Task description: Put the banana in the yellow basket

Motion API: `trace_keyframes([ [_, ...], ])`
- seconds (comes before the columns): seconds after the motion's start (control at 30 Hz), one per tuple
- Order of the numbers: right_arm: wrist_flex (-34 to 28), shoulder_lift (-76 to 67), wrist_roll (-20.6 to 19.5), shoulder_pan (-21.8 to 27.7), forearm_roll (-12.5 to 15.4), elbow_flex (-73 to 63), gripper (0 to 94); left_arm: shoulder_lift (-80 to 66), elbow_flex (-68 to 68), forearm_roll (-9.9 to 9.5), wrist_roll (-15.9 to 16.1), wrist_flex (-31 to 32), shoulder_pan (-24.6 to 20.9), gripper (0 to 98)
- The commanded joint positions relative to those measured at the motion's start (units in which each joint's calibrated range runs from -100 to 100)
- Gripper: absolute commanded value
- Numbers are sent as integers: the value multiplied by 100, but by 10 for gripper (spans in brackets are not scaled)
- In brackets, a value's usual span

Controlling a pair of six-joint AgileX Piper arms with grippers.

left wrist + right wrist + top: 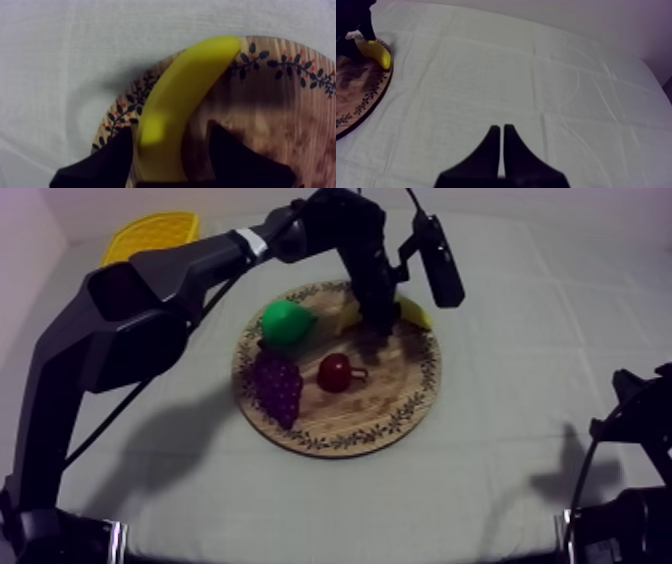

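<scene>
A: ok, starting at the near edge, what's the right gripper [499, 127] up to?

B: nothing really. Its two fingers lie pressed together in a wedge, holding nothing, low over bare cloth [536, 75] on its own side of the table. Makes sense to me: the job is at the far rim of the board and the basket is on the left arm's side, so it's just out of the way.

A: and on the board [385, 393] itself?

B: nearest are the grapes [278, 383] and the small red fruit [335, 372] side by side, with the lime [287, 323] a bit behind. None of them touch the banana, so there's room to work.

A: the banana?

B: the banana [185, 90] is lying flat at the far rim of the board, one end poking out over the patterned edge. The left gripper [170, 129] is down over its middle with the fingers [112, 160] apart, one each side. One looks to be against the peel, but the other has a sliver of wood showing between it and the fruit. So I'd call it straddling, not clamped yet. Grabbing across the narrow width near the middle is probably so it won't tip when lifted.

A: basket?

B: the basket [150, 233] is furthest off, far left corner, well apart from the board. Squeeze, lift, swing left would be my guess.
</scene>
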State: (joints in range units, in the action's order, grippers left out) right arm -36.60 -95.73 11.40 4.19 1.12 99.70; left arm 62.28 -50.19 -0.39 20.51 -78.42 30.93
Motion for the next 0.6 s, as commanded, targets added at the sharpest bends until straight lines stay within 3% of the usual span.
trace_keyframes([
  [0.0,-1,-2,0,2,3,-3,3,10,-7,-13,-22,16,0,573],
  [0.37,-1,-2,0,2,3,-3,3,261,-276,-88,-172,-84,-52,525],
  [0.57,-1,-2,0,2,3,-3,3,372,-420,-118,-222,-167,-77,355],
])
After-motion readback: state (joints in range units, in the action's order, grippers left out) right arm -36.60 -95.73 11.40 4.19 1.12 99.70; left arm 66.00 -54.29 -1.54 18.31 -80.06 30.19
